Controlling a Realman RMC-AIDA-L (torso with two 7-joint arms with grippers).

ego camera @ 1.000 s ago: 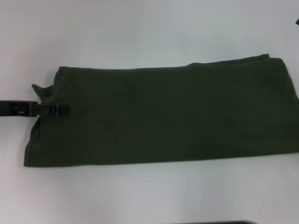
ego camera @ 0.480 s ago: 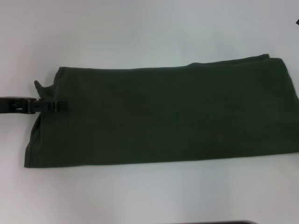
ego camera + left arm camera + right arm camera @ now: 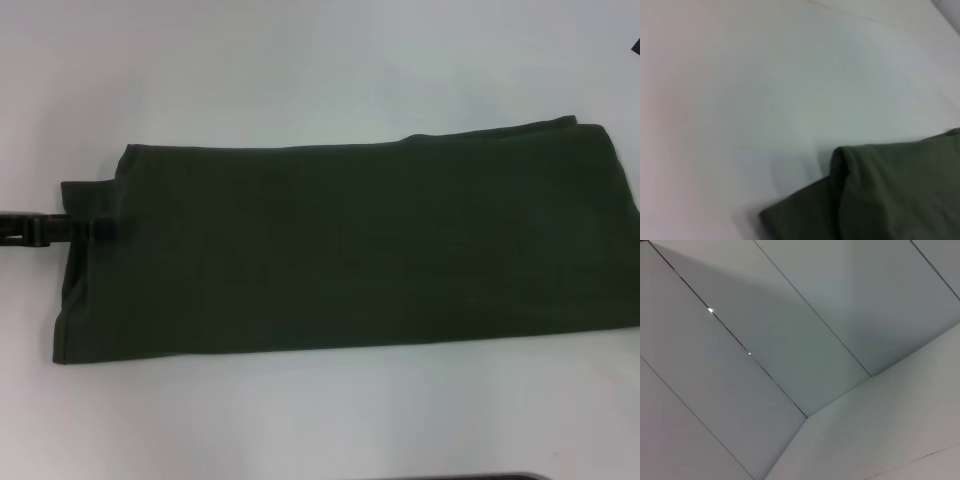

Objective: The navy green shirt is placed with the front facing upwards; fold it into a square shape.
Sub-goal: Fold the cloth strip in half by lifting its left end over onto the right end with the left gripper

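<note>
Navy green shirt (image 3: 350, 245) long band; left gripper (image 3: 100, 230) still over left edge, raised flap dropped flat; finger state unclear, probably released.

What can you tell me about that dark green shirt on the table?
The navy green shirt looks like soft dark olive cotton, folded into a long flat band across the white table. No print or collar shows. Its far-right end leaves the head view. At its left end, a lower layer pokes out, where the left tool touches the edge.

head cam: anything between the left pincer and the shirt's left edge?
Nothing. In the head view the left pincer already overlaps the left edge of the navy green shirt, beside a small flap sticking out; no gap shows.
</note>
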